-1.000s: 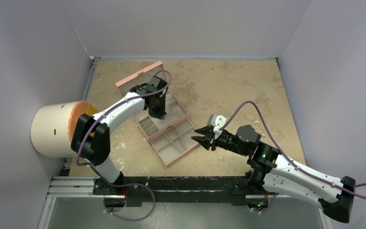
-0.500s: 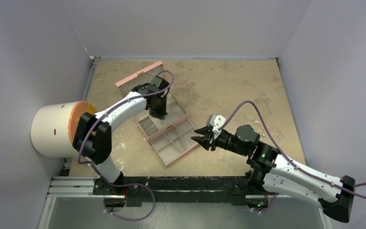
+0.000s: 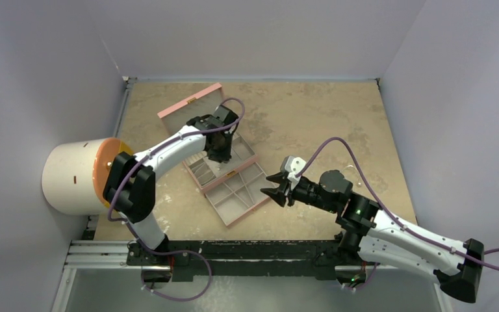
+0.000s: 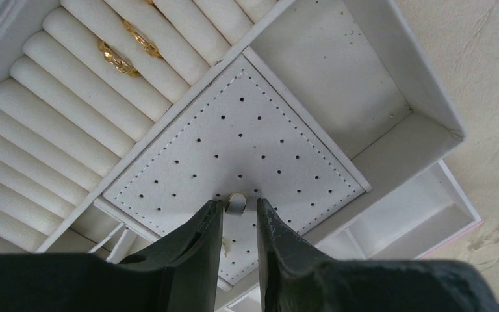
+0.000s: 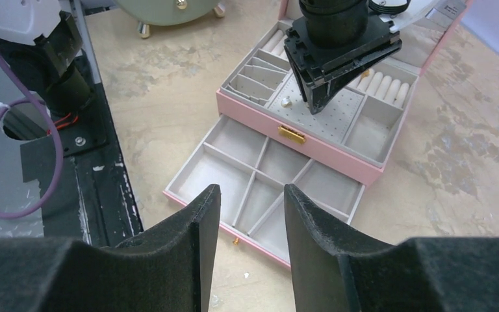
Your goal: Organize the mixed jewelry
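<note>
The pink jewelry box [image 3: 203, 179] stands open with its drawer [image 3: 245, 197] pulled out. In the left wrist view my left gripper [image 4: 238, 204] hangs just over the white perforated pad [image 4: 234, 123]. Its jaws are slightly apart on either side of a tiny gold-and-white piece [image 4: 236, 199] that rests on the pad. Another tiny gold piece [image 4: 225, 246] lies lower between the fingers. Two gold rings [image 4: 118, 60] sit in the ring rolls [image 4: 71, 110]. My right gripper [image 3: 274, 185] is open and empty, in the air beside the drawer [image 5: 260, 182].
The box lid [image 3: 190, 101] leans back at the far left. A white cylinder with an orange top [image 3: 78, 177] stands at the table's left edge. A small stud [image 5: 286, 102] sits on the pad. The drawer front has a gold knob [image 5: 236, 240].
My left gripper has barely moved over the box's top tray. My right gripper has barely moved.
</note>
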`<action>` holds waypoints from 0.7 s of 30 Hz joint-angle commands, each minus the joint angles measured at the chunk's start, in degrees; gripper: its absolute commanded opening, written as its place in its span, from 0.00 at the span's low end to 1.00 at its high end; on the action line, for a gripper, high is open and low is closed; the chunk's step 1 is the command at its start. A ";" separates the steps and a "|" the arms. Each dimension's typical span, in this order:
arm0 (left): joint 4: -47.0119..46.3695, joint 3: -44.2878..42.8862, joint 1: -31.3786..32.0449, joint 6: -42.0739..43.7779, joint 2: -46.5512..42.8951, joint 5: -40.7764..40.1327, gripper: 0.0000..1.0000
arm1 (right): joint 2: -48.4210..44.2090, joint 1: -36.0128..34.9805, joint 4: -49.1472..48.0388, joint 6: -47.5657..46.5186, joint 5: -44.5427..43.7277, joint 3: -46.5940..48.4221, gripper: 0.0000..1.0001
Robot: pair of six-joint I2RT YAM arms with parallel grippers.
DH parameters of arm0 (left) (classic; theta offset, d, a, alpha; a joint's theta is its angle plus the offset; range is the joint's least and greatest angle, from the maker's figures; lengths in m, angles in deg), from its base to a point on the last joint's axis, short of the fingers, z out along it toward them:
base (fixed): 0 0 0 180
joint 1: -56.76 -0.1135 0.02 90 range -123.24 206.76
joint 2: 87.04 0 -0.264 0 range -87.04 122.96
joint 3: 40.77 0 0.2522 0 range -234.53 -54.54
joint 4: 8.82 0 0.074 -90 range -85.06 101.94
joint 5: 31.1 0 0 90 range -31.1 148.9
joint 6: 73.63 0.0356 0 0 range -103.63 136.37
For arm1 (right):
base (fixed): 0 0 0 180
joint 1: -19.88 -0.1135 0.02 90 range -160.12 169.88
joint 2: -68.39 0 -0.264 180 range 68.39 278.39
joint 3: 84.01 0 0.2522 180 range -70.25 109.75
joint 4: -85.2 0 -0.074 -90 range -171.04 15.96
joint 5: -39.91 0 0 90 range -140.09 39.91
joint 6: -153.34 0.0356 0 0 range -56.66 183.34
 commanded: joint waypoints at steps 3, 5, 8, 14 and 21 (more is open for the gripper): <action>-0.21 -1.48 0.71 0.96 0.80 -3.45 0.28 | -1.27 0.06 -0.55 1.13 -3.28 1.44 0.46; 0.01 -1.74 0.81 0.89 0.26 -3.71 0.29 | -1.48 0.06 0.59 1.60 -4.36 1.59 0.46; 0.34 -2.39 0.99 1.03 -1.44 -4.37 0.33 | -1.67 0.06 2.80 5.34 -6.14 1.71 0.47; -0.24 -3.17 1.00 1.40 -7.20 -3.98 0.37 | 0.73 0.15 10.37 10.46 -17.66 4.09 0.56; -3.54 -1.49 1.33 2.89 -15.63 1.56 0.40 | 8.47 2.73 15.34 15.69 -24.32 6.66 0.63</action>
